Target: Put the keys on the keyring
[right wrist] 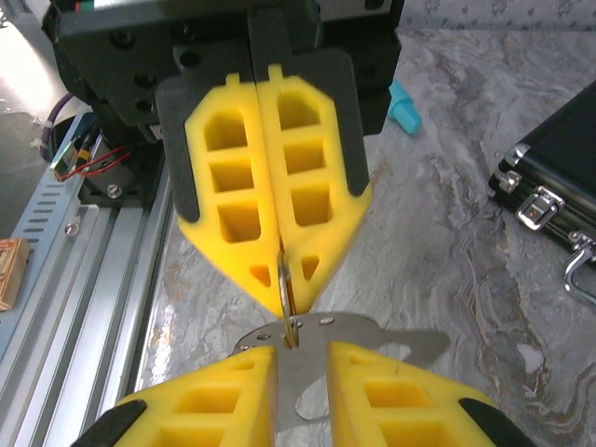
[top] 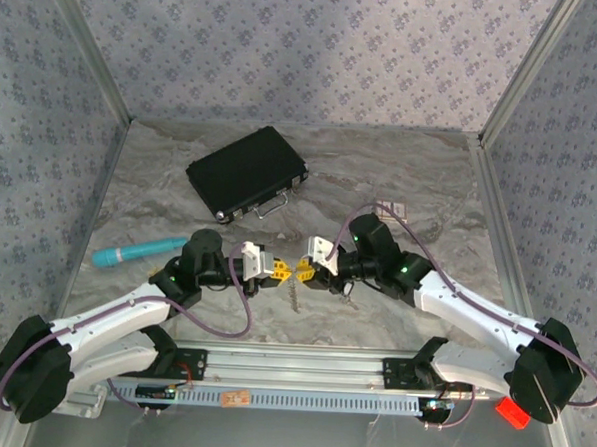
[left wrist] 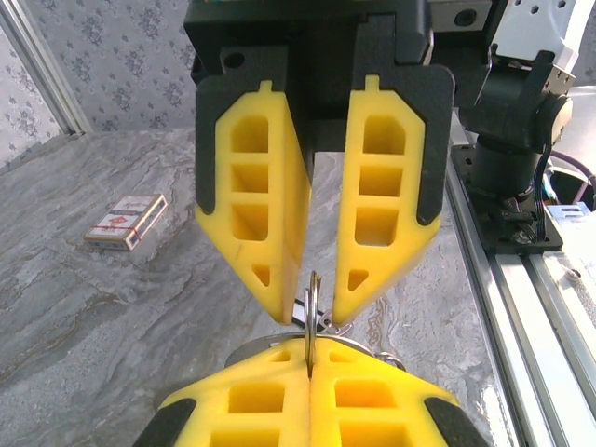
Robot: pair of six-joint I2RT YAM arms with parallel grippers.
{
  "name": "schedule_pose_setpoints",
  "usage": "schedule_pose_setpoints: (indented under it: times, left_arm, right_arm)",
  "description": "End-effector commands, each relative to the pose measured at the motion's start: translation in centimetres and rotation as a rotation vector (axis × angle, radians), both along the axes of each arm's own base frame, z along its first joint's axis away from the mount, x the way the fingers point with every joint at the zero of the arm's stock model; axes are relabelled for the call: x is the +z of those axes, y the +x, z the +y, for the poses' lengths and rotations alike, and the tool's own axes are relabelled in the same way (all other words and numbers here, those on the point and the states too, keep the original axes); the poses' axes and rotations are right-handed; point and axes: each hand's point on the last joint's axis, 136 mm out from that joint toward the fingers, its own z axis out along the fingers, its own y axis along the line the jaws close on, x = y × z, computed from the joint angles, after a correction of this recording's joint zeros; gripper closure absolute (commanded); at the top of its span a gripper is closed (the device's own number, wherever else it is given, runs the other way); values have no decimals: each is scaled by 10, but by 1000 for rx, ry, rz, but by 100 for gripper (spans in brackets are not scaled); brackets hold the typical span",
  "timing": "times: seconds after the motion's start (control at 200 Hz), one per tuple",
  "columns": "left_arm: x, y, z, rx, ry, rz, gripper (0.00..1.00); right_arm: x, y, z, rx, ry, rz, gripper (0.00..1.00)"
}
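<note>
Both grippers meet nose to nose above the table's middle. My left gripper [top: 276, 270] [left wrist: 310, 358] is shut on a thin steel keyring [left wrist: 312, 298] [right wrist: 283, 279], held edge-on. The ring's free end reaches a hole at the top edge of a flat steel key [right wrist: 372, 340] [left wrist: 250, 346]. My right gripper [top: 304, 275] [right wrist: 303, 358] has its yellow fingers [left wrist: 270, 233] a little apart, and the gap between them is empty. A small metal piece [top: 295, 295] dangles below the two grippers.
A black case [top: 246, 171] [right wrist: 559, 168] lies at the back left of centre. A teal tube [top: 137, 252] rests on the left and a card pack [left wrist: 126, 222] behind the right arm. The aluminium rail [top: 291, 368] runs along the near edge.
</note>
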Motion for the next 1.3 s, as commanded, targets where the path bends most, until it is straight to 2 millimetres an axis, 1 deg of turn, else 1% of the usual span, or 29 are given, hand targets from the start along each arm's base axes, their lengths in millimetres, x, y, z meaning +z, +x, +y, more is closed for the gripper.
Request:
schedule_pose_setpoints:
  times: [0.0, 0.08, 0.19, 0.375, 0.46, 0.58, 0.705, 0.83, 1.004, 1.079, 1.294]
  left_arm:
    - [12, -7, -3, -40, -44, -25, 100]
    - [11, -8, -4, -42, -45, -25, 100]
    - [12, -8, -4, -44, -46, -25, 100]
    - [13, -8, -4, -41, -45, -26, 100]
    - [12, -8, -3, -36, -35, -28, 95]
    - [10, -8, -2, -33, -17, -32, 87]
    - [11, -7, -2, -34, -15, -34, 85]
    - [12, -9, -3, -44, -14, -31, 88]
    - [12, -10, -2, -48, -10, -36, 89]
    - [11, -9, -2, -46, -7, -38, 92]
    - [12, -8, -4, -46, -9, -38, 100]
  right_arm:
    - [6, -4, 5, 19, 37, 14, 79]
    - [8, -5, 6, 25, 40, 14, 80]
    - [10, -7, 9, 37, 43, 17, 86]
    - [11, -8, 12, 50, 34, 21, 100]
    - [7, -9, 12, 52, 2, 15, 100]
    - [-2, -8, 10, 51, -74, 0, 100]
    - [-5, -8, 11, 66, -117, -8, 100]
    - [-5, -8, 13, 78, -128, -16, 100]
    - [-11, -7, 10, 77, -173, -18, 100]
    - [-13, -8, 10, 78, -181, -17, 100]
    - [-7, -11, 14, 94, -159, -11, 100]
